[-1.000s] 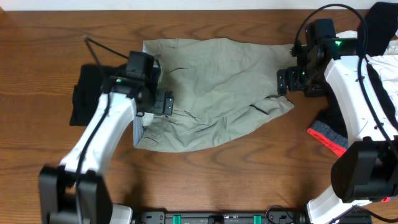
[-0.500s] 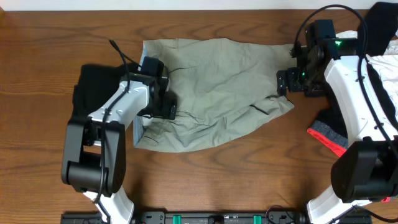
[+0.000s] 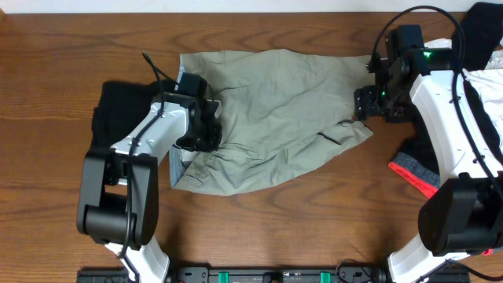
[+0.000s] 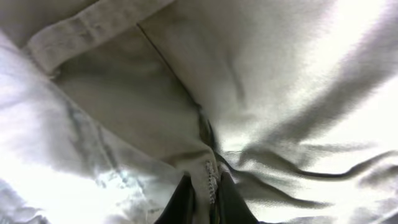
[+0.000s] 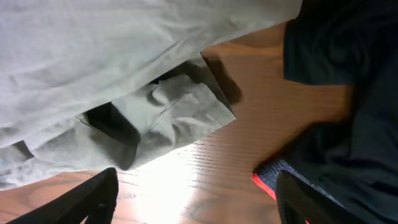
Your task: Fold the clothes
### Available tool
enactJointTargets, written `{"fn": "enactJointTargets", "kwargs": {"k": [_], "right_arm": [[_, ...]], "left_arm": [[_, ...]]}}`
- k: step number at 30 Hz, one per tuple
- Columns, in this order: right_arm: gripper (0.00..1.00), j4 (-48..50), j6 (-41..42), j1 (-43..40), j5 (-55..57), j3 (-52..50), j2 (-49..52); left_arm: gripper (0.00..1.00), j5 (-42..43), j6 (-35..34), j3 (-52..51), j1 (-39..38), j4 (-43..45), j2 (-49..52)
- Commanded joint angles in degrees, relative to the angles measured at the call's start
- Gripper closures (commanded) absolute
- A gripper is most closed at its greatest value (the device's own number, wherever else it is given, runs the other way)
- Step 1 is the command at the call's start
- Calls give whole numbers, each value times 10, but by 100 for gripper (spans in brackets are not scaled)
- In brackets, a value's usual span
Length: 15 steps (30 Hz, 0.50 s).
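A brown wood-grain table (image 3: 47, 204) is filling nearly the whole overhead view, and only a thin pale strip (image 3: 236, 6) is showing beyond its far edge. One pair of pale khaki-green cotton shorts (image 3: 275, 110) is lying spread and wrinkled across the middle of the table. One flat black garment (image 3: 110, 118) is lying at the shorts' left end, partly under the left arm. At the right edge three more garments are heaping together: one black (image 3: 475, 31), one white (image 3: 487, 86) and one dark piece with a coral-pink edge (image 3: 413, 174).

The left gripper (image 4: 208, 202) is pressing down on the shorts near their left side, its jaws nearly closed and pinching a raised seam fold of the fabric. The right gripper (image 5: 196, 180) is hovering over the shorts' right hem and the bare wood, its dark fingers (image 5: 93, 199) standing wide apart and gripping nothing.
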Motion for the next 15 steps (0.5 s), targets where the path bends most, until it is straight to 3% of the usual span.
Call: {"fn": "enactJointTargets", "kwargs": {"k": [1, 8, 15], "right_arm": [[22, -5, -2, -1, -4, -3, -10], [18, -24, -6, -1, -16, -3, -10], [17, -8, -31, -1, -77, -29, -10]], "left_arm": [[94, 9, -1, 15, 12, -3, -70], [94, -26, -43, 21, 58, 80, -223], [94, -27, -44, 17, 72, 89, -250]]}}
